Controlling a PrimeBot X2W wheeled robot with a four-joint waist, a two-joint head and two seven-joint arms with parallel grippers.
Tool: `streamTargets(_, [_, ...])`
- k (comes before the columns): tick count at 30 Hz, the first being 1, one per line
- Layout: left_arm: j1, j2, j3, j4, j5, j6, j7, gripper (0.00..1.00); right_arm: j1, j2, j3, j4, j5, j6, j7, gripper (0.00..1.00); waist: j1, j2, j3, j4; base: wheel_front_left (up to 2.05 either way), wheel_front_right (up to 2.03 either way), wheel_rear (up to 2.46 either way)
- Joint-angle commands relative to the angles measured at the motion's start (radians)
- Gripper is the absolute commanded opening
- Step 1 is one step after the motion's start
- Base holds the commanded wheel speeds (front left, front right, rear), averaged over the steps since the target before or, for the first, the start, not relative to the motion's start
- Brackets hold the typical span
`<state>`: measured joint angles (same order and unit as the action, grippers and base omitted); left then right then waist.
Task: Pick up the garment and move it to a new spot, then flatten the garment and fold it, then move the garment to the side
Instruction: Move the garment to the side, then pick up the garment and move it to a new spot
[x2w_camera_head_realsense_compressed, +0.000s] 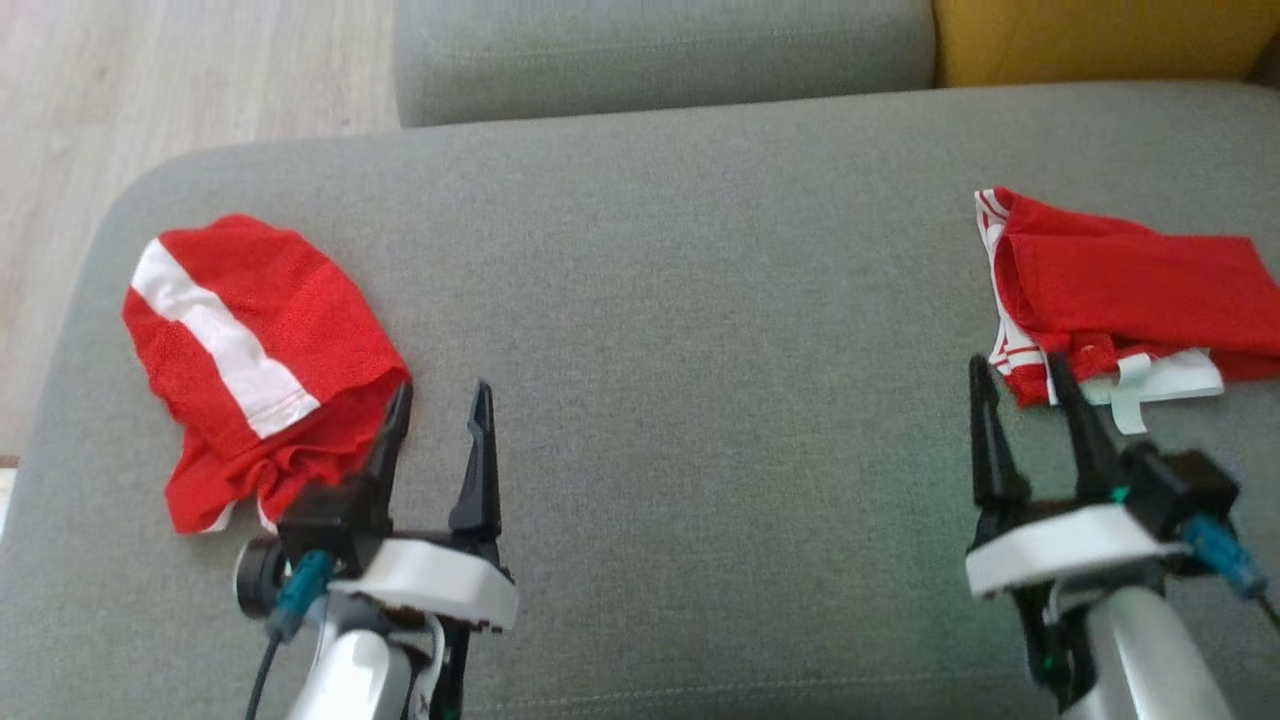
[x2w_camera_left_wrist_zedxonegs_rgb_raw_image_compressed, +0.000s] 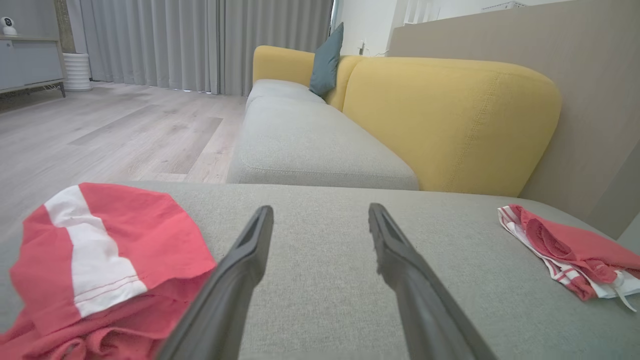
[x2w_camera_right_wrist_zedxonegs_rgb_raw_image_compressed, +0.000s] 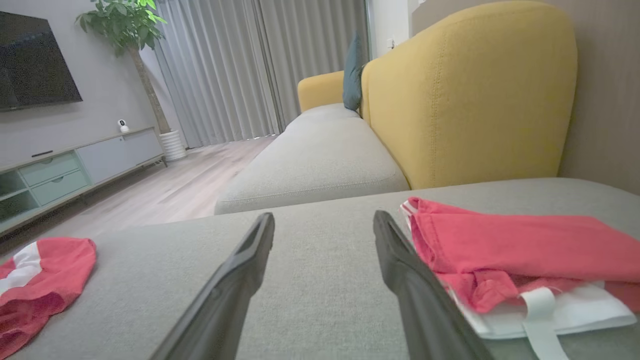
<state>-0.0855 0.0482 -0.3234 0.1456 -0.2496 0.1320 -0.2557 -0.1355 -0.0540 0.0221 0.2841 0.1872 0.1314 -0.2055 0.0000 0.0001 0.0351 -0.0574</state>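
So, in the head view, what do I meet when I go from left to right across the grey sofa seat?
First the red garment with a white stripe → left gripper, fingers open → bare grey sofa seat → right gripper, fingers open → folded red garment with white trim.

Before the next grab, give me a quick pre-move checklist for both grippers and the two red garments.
1. Left gripper open and empty: ok.
2. Right gripper open and empty: ok.
3. Striped garment lying flat: not ok, bunched up beside the left gripper.
4. Trimmed garment folded, off at the grey cushion right side: ok, looks so.
5. Bare grey cushion between the garments for spreading: ok.
6. Left gripper clear of the striped garment: cannot tell.
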Motion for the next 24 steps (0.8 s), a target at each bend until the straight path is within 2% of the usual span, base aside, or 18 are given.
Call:
streamTargets(1, [-0.014, 0.002, 0.033, -0.025, -0.007, 0.000, -0.006, 1.00, -0.003, 0.003, 0.035, -0.038, 0.012, -0.001, -0.019, 1.00, 0.0000, -0.0001, -0.013, 0.003, 0.00, 0.00, 0.00])
streamTargets(7, [0.022, 0.002, 0.023, -0.019, -0.016, 0.003, -0.006, 1.00, 0.052, 0.004, 0.052, -0.044, 0.043, -0.001, -0.042, 1.00, 0.0000, -0.0001, -0.029, 0.007, 0.00, 0.00, 0.00])
streamTargets(24, [0.036, 0.002, 0.012, -0.007, -0.024, 0.007, -0.006, 1.00, 0.071, 0.004, 0.073, -0.057, 0.026, -0.001, -0.055, 1.00, 0.0000, -0.0001, -0.030, 0.005, 0.00, 0.00, 0.00])
